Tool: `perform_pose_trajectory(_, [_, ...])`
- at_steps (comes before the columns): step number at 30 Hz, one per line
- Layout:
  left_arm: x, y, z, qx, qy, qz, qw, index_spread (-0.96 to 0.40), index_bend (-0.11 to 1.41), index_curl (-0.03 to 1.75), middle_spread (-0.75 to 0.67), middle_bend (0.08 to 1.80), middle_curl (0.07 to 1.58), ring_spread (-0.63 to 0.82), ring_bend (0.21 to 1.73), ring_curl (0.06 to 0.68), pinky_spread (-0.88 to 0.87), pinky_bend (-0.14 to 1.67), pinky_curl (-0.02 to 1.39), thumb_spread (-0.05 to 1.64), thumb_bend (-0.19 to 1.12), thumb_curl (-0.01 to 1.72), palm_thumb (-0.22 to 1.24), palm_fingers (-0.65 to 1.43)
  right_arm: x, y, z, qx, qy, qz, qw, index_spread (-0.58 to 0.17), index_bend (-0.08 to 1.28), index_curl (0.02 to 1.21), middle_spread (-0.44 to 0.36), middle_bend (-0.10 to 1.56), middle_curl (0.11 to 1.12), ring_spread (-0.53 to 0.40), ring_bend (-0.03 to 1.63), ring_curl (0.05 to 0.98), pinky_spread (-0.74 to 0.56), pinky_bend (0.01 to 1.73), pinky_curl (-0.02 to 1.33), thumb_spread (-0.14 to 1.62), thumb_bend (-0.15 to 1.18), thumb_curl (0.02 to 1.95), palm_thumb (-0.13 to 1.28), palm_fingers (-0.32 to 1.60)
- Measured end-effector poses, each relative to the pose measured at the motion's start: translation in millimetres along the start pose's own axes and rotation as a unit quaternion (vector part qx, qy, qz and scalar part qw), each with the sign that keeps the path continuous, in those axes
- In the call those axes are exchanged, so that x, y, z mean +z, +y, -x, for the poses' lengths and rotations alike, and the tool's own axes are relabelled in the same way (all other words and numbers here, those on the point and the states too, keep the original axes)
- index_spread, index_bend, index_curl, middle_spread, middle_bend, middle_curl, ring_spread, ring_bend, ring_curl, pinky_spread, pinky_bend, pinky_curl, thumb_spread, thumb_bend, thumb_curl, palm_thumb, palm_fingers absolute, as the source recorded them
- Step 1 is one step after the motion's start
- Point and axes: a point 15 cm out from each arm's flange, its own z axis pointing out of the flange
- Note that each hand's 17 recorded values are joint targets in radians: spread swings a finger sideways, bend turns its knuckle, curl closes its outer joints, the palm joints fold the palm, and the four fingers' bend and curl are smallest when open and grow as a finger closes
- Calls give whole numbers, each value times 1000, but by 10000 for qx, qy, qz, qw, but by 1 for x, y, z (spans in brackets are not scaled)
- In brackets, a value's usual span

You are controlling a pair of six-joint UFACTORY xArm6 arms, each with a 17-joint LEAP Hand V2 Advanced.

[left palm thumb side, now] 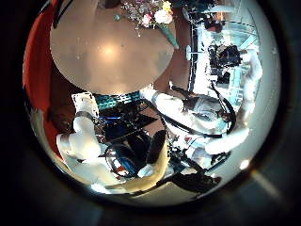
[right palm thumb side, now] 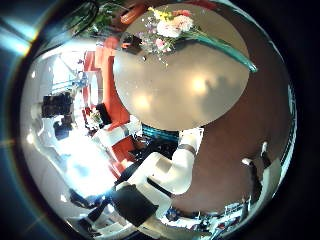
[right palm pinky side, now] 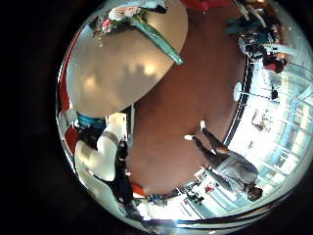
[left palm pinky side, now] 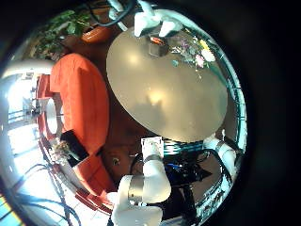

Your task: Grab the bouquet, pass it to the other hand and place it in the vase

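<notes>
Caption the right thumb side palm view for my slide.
Bouquet lying on the round table, seen from high above.

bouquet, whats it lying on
The bouquet lies flat on the bare round table, blooms bunched at one end, green stems running toward the table's edge. The tabletop directly beneath the flowers is covered, so anything there can't be seen.

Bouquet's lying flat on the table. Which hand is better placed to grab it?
Right, probably. The bouquet on the round table looks larger in both right palm views than in the left ones, so it seems closer to the right hand. This is a judgement from the palm views only.
</notes>
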Motion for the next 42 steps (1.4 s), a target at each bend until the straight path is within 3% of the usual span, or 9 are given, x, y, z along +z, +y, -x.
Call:
perform_pose_trajectory(15, [4, -1, 4, 326, -47, 52, 9994, -15, 139, 227, 485, 174, 235, 606, 397, 234, 573, 198, 311, 942, -29, 311, 140, -83, -6, 23, -5, 332, -39, -47, 9994, -350, 154, 256, 75, 195, 336, 218, 398, 250, 383, 473, 311, 1063, -23, 261, 76, 28])
perform_pose_trajectory(25, [10, -1, 7, 859, -141, 223, 9959, -8, 152, 237, 485, 173, 235, 606, 390, 232, 573, 196, 309, 947, -24, 313, 150, -74, -4, 24, -12, 809, -138, -90, 9966, -323, 153, 258, 73, 210, 340, 200, 440, 256, 387, 445, 299, 1069, -23, 261, 78, 123])
perform_pose_trajectory(28, [9, 0, 11, 929, -216, 272, 9951, 0, 156, 244, 484, 174, 235, 606, 384, 230, 572, 195, 308, 962, -22, 313, 169, -67, 7, 10, -20, 848, -274, 144, 9959, -309, 156, 261, 65, 227, 346, 180, 471, 263, 386, 435, 294, 1071, -14, 267, 101, 185])
perform_pose_trajectory(36, [6, 1, 15, 1141, -230, 414, 9923, 15, 157, 259, 477, 181, 243, 595, 384, 230, 570, 195, 305, 999, -23, 312, 206, -49, 12, -57, -81, 1192, -732, 282, 9898, -310, 161, 269, 22, 258, 360, 91, 527, 278, 376, 408, 283, 1084, 48, 340, 425, 253])
perform_pose_trajectory(42, [7, -3, 16, 1216, -205, 490, 9912, 19, 157, 267, 477, 185, 251, 593, 382, 229, 569, 193, 303, 1017, -24, 312, 219, -46, 46, -103, -114, 1392, -911, 533, 9846, -301, 155, 272, -12, 325, 385, 28, 543, 281, 357, 365, 271, 1074, 4, 366, 505, 282])
